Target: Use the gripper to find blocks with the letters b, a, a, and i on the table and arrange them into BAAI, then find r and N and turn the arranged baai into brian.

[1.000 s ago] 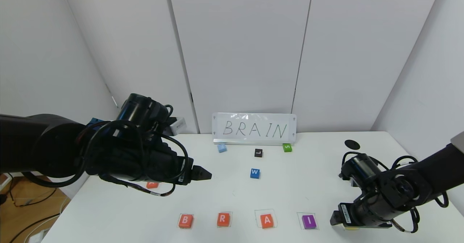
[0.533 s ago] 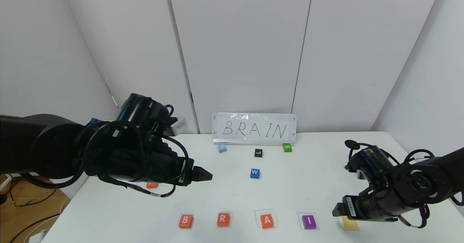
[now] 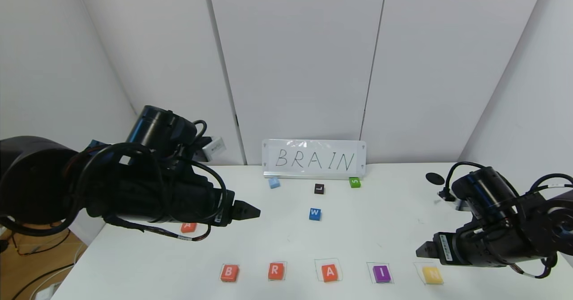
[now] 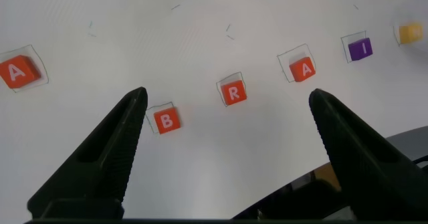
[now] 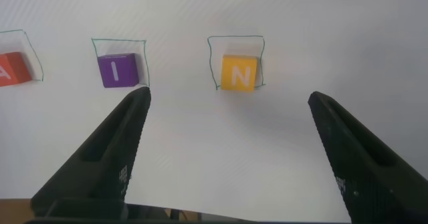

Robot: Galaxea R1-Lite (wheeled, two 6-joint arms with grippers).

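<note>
N (image 3: 432,274) upright in its outline, beside I (image 3: 382,273).

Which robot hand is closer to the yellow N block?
The right one. The right end effector hangs open just above and beside the yellow N block at the row's right end. The left end effector, also open, hovers far off, over the table's left side.

White panelled wall (image 3: 295,58), wooden floor (image 3: 27,255), loose cables (image 3: 40,277)
</note>
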